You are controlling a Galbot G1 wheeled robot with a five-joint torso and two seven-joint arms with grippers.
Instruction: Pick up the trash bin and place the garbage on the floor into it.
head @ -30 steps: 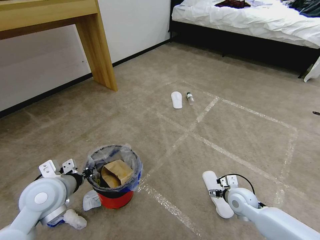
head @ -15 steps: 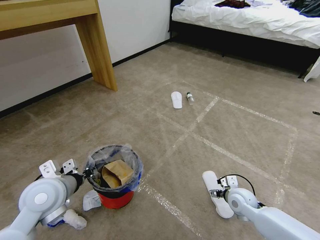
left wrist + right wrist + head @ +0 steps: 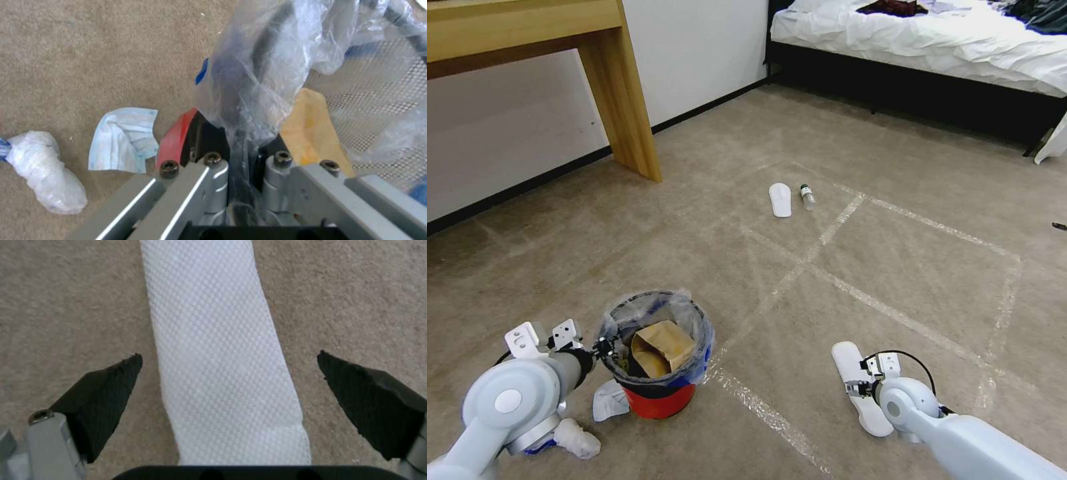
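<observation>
At the far left a crumpled white plastic-wrapped wad [image 3: 576, 438] lies on the beige-brown short-pile carpet [image 3: 894, 260] beside the left arm's wrist, and just beside it a flat pale-blue face mask lies against the foot of the bin. The left gripper [image 3: 603, 347] sits at the near-left rim of the small round red bucket with a black band [image 3: 657, 357], its fingers drawn together on the rim and the crinkled clear plastic liner — the left wrist view shows the two metal fingers [image 3: 217, 173] pinching the liner [image 3: 262, 73] and the bucket's wall between them. The bucket stands upright on the carpet, and a brown paper bag [image 3: 660, 347] rests inside it, tilted, its top lying below the rim. Pale worn tape lines [image 3: 840, 287] cross the carpet to the right of the bin. Farther off, near the middle, a second flat white slipper [image 3: 780, 199] lies just beside a small clear bottle with a dark green cap and a white label [image 3: 807, 196], well apart from both arms. At the right, the right gripper [image 3: 857, 388] hangs low over a flat white textured slipper [image 3: 860, 387] lying lengthwise on the carpet; in the right wrist view its black padded fingertips [image 3: 111, 400] stand wide apart, one on either side of the slipper [image 3: 222, 373], neither touching it.
</observation>
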